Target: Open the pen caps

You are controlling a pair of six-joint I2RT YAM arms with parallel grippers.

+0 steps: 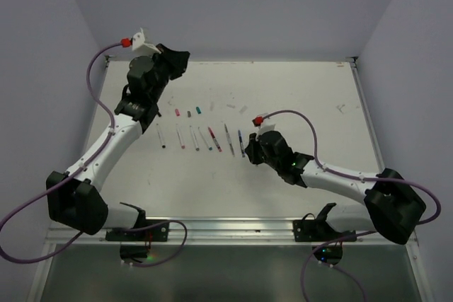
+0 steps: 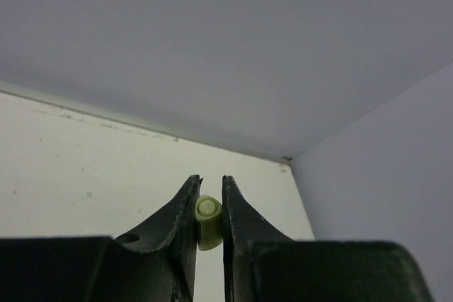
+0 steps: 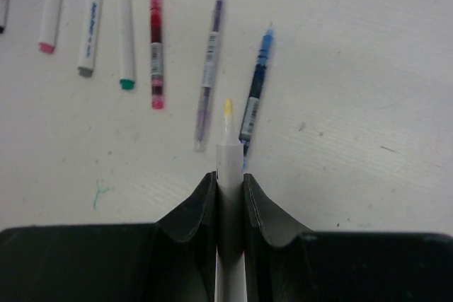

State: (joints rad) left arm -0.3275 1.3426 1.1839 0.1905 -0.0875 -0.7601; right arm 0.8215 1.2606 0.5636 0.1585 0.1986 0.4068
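Left gripper [image 2: 210,183] is nearly closed, clamping a stubby pale-yellow plastic pen cap [image 2: 207,218] above the table [image 2: 71,160]; the cap's lower end is hidden between the jaws. Right gripper [image 3: 229,178] pinches a slim white pen [image 3: 228,155], its yellow nib exposed and rear barrel cut off. Remaining pens [image 3: 157,47] lie in a row just beyond. Loose caps [image 1: 188,113] are small but visible.

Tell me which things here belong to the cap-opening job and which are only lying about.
For the job:
- yellow cap in the left end effector
- yellow-tipped pen in the right end effector
- other pens in a row
- loose caps beyond them

Lying about:
- pale scraps at far right
- green ink marks on the table
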